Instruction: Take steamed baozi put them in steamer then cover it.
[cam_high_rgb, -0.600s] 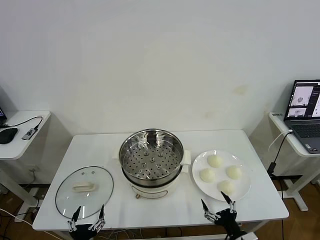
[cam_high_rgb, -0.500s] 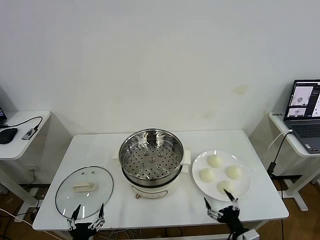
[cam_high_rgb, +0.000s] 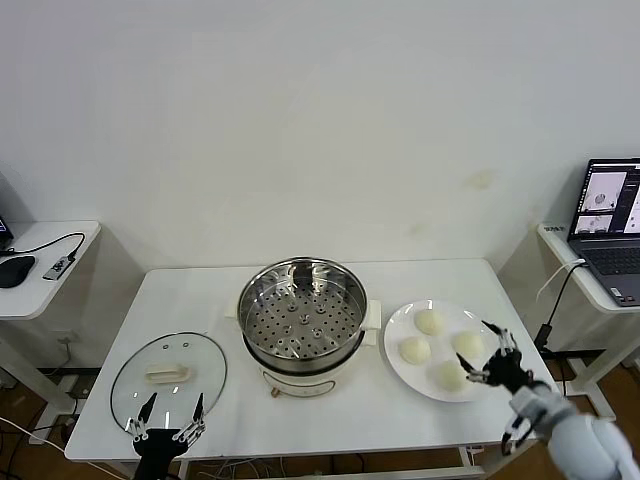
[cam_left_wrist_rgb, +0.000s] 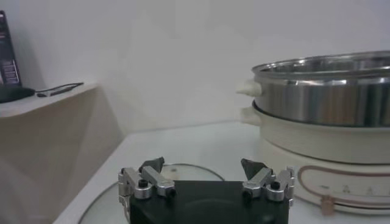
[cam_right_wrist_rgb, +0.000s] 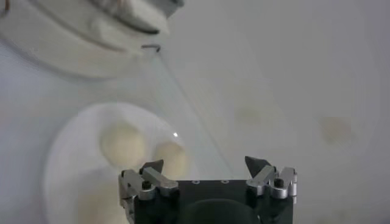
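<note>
Over white plate (cam_high_rgb: 405, 325) at bench's right end, right gripper (cam_high_rgb: 492, 356) hovers w/ jaws spread, empty, beside four cream-white round steamed baozi (cam_high_rgb: 415, 350). Left gripper (cam_high_rgb: 166, 425) parked low by clear glass lid (cam_high_rgb: 168, 384), jaws apart. Stainless steamer pot (cam_high_rgb: 303, 312) sits centre, uncovered.

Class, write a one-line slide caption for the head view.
Open right gripper nears four baozi on plate; steamer uncovered, lid aside.
</note>
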